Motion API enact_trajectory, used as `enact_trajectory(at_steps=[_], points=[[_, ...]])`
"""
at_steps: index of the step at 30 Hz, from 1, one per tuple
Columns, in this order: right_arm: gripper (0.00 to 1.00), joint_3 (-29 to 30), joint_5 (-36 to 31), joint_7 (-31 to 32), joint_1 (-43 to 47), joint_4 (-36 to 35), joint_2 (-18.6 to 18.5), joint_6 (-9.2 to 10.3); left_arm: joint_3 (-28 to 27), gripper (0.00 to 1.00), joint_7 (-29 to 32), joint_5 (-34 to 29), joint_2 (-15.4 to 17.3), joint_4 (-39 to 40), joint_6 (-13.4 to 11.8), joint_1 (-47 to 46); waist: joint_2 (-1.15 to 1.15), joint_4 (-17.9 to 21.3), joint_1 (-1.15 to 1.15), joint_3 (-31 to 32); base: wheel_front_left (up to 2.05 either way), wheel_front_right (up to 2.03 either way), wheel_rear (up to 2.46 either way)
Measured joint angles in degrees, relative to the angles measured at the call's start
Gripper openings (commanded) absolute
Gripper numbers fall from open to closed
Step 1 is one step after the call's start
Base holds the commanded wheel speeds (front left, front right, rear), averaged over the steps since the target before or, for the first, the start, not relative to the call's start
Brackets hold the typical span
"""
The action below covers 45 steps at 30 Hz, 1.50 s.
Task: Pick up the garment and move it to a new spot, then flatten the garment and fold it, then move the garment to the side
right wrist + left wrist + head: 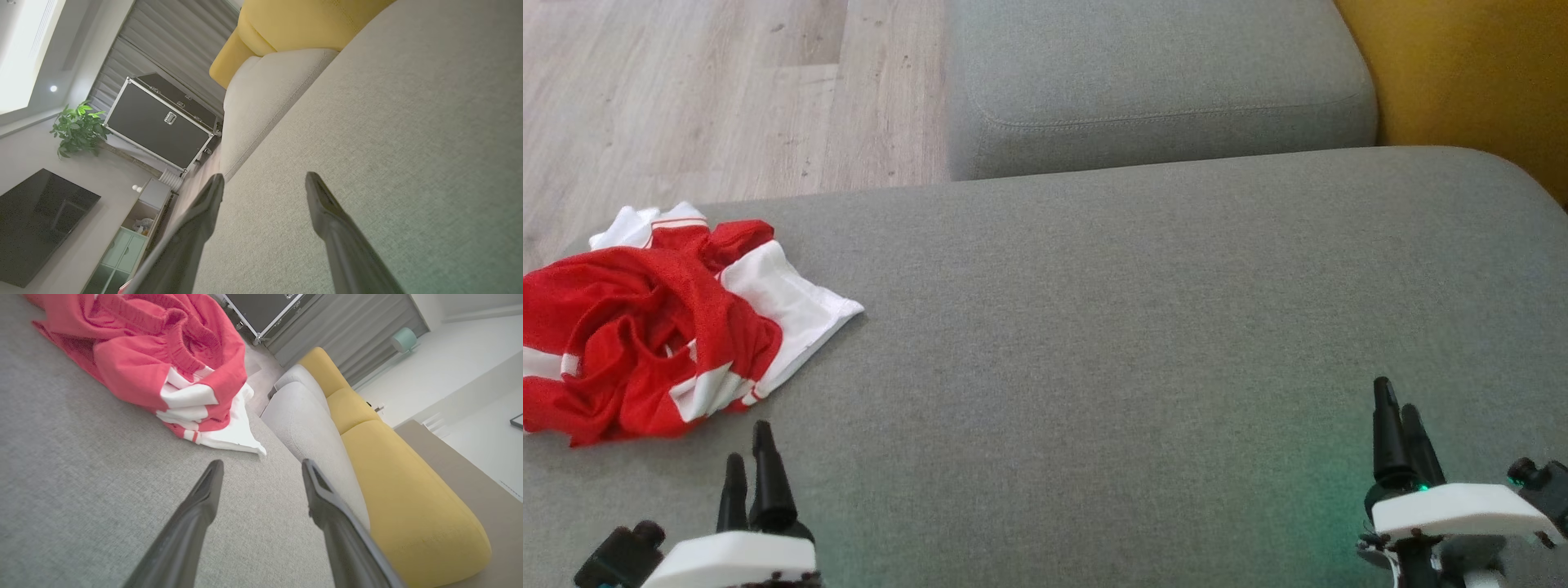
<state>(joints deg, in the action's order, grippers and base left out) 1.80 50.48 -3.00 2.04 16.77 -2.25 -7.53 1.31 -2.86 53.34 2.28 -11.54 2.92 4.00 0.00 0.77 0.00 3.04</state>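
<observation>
A crumpled red and white garment [654,322] lies in a heap at the left end of the grey sofa seat [1135,327]. In the left wrist view the garment [163,363] sits ahead and to the left of the fingers. My left gripper [749,461] hovers just below the heap, apart from it, open with nothing between its fingers [261,467]. My right gripper [1396,412] is far off at the lower right over bare cushion, also open and empty [264,179].
A second grey cushion [1160,82] lies beyond the seat, with a yellow cushion [1470,73] at the far right. Wood floor [686,98] shows past the seat's left rear edge. A black flight case [159,122], a plant and a TV stand across the room.
</observation>
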Motion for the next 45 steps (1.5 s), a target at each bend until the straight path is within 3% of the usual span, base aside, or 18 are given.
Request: enact_trajectory(at_steps=[45], points=[[1.0, -4.77, -32.54, -7.17, 3.54, -5.3, -0.02, 0.0, 4.47, 1.0, -7.39, -33.43, 0.16, 4.88, -5.22, 4.73, 0.0, -0.48, 0.0, 2.19, 0.0, 0.0, 0.0]])
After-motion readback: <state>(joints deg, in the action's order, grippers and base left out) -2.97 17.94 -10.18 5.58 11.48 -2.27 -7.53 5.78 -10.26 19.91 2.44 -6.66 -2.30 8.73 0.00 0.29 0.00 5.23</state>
